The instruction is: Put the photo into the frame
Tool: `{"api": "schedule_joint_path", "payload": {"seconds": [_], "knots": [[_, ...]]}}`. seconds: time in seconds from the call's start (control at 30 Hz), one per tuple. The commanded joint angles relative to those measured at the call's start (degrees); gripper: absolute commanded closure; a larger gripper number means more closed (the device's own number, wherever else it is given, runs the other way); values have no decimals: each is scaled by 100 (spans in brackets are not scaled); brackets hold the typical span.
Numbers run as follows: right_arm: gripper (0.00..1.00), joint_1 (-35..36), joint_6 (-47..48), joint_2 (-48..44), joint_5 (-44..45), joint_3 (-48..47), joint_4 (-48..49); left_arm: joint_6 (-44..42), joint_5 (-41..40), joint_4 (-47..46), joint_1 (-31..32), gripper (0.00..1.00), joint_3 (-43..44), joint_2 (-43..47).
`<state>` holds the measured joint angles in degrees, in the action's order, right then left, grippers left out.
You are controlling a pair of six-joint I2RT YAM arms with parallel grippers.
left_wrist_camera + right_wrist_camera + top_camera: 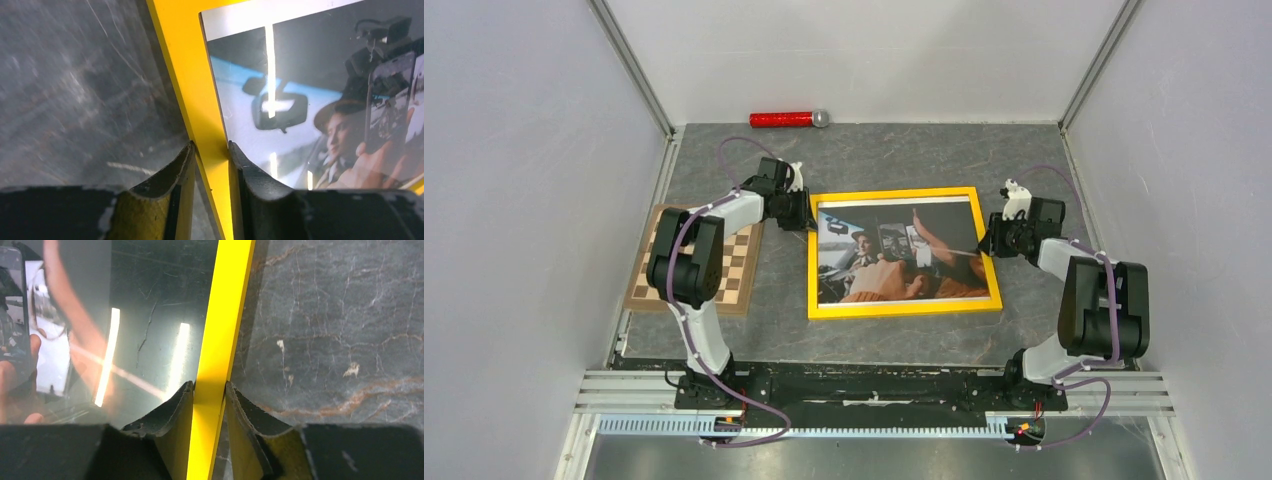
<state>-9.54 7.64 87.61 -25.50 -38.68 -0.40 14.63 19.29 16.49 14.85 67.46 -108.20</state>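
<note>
1. Looking down from the top camera, I find the frame lying flat mid-table, between the two arms.
2. The photo lies picture-up inside the rails, its left edge close along the left rail. I judge the main step largely done. What seems left is squaring the print, any backing work, and letting go.
3. My left gripper straddles the left rail near the far corner. In its wrist view the fingers sit one on each side of the yellow wood, clenched on it as far as I can tell.
4. My right gripper does the same on the right rail, with its fingers part open around the wood.
5. Hard to make out:
   - The right wrist view shows a dark, glare-streaked strip of the print along the rail. I cannot tell if the shine is from the print itself or a glossy covering.
   - Whether the print sits fully down in the recess is hidden.
   - Both wrist views cut off the frame's other corners.
</note>
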Motion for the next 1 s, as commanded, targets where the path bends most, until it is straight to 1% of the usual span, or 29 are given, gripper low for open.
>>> {"api": "schedule_joint_path", "payload": {"seconds": [0.0, 0.2, 0.3, 0.37, 0.4, 0.47, 0.57, 0.63, 0.73, 0.83, 0.9, 0.97], "knots": [[68, 170, -330, 245, -412, -447, 521, 137, -84, -408, 45, 67, 742, -302], [68, 286, -553, 657, -343, -763, 706, 136, -195, -277, 19, 64, 1495, -839], [67, 317, -588, 742, -292, -861, 796, 210, -162, -287, -7, 58, 1713, -1002], [63, 317, -499, 747, -212, -999, 775, 298, -155, -313, -9, 50, 1750, -1010], [60, 313, -447, 706, -157, -1076, 753, 316, -161, -313, -9, 45, 1745, -988], [52, 312, -325, 600, -82, -1185, 682, 330, -187, -308, -22, 39, 1716, -885], [35, 310, -208, 375, 5, -1326, 555, 383, -66, -307, -105, 34, 1659, -606], [26, 304, -140, 161, 113, -1377, 496, 466, 155, -275, -215, 31, 1641, -367], [17, 308, 5, -242, 287, -1373, 428, 420, 340, -210, -374, 24, 1518, 100], [10, 308, 171, -709, 538, -1236, 402, 118, 325, -145, -443, 22, 1304, 645], [3, 296, 244, -982, 744, -1124, 386, -189, 263, -70, -457, 21, 1120, 1033], [2, 280, 307, -1210, 927, -1060, 279, -499, 129, -23, -463, 21, 827, 1506]]}}
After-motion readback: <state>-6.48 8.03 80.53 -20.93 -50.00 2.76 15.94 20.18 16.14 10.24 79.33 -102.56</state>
